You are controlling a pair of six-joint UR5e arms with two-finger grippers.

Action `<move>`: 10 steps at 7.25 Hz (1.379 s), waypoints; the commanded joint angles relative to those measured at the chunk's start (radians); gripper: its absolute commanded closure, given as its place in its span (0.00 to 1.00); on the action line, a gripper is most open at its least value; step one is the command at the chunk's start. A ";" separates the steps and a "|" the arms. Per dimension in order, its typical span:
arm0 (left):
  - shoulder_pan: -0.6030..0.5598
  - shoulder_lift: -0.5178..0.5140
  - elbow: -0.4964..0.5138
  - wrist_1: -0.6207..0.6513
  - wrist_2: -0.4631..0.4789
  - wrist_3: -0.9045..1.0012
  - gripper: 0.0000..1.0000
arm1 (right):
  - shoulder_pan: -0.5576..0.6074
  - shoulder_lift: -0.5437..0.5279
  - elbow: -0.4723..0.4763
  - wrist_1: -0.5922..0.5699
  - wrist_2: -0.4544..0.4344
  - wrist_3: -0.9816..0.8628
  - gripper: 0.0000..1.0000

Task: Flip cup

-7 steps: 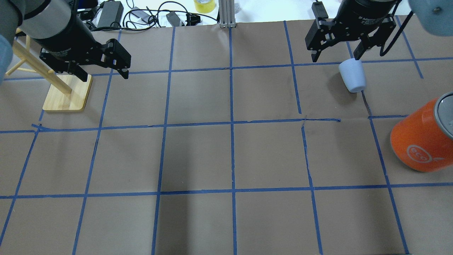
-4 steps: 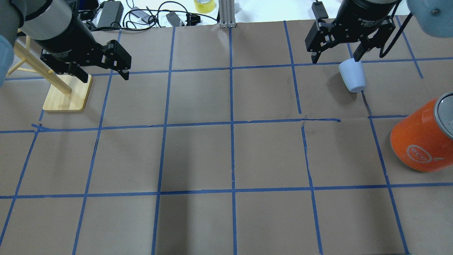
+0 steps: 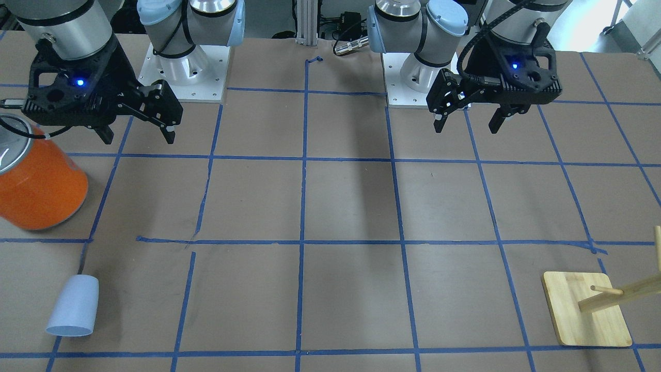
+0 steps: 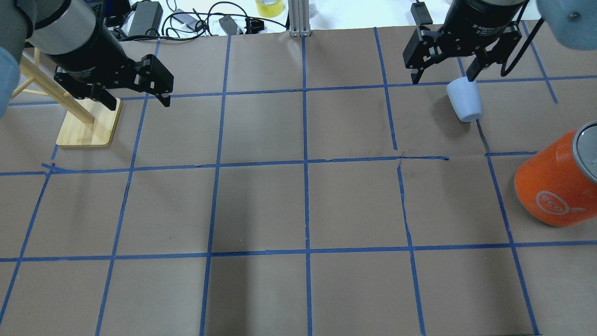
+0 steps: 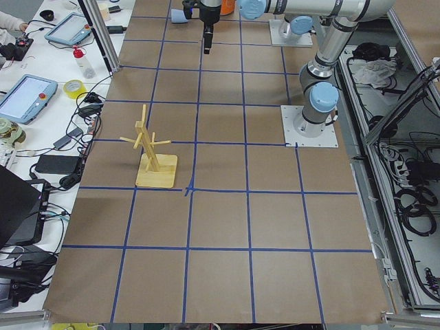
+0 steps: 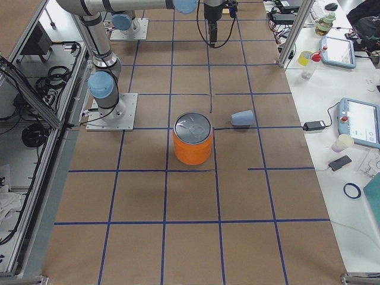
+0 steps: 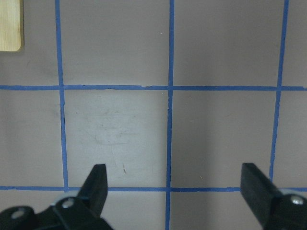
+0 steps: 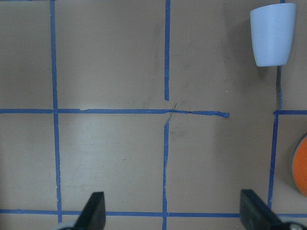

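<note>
The pale blue cup [image 4: 464, 100] lies on its side at the table's far right, wide end pointing away from the robot. It also shows in the front view [image 3: 74, 306], the right side view [image 6: 242, 118] and the right wrist view [image 8: 272, 33]. My right gripper [image 4: 442, 77] is open and empty, held high above the table on the robot's side of the cup [image 3: 138, 138]. My left gripper [image 4: 138, 102] is open and empty, high over the table's left half [image 3: 466, 126]. Its wrist view shows only bare brown paper, blue tape lines and a corner of the peg rack's base.
A large orange can [image 4: 552, 186] with a silver lid stands at the right edge, nearer the robot than the cup. A wooden peg rack [image 4: 88, 123] stands at the far left. Cables [image 4: 186, 18] and a yellow tape roll [image 4: 269, 7] lie beyond the far edge.
Both arms have shifted only by a few pixels. The cup has not moved.
</note>
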 commanded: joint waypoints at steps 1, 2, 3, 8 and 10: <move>0.000 0.000 0.000 -0.001 0.001 0.000 0.00 | -0.046 0.099 0.002 -0.093 -0.037 -0.027 0.00; 0.000 0.000 0.000 0.001 0.001 0.000 0.00 | -0.094 0.158 0.004 -0.132 -0.037 -0.052 0.00; 0.000 0.002 0.000 0.001 0.001 0.000 0.00 | -0.135 0.233 0.002 -0.185 -0.037 -0.080 0.00; 0.000 0.002 -0.002 -0.001 0.001 0.000 0.00 | -0.241 0.480 -0.001 -0.449 -0.063 -0.188 0.00; 0.000 0.002 0.000 -0.001 0.001 0.000 0.00 | -0.255 0.543 -0.001 -0.492 -0.065 -0.198 0.02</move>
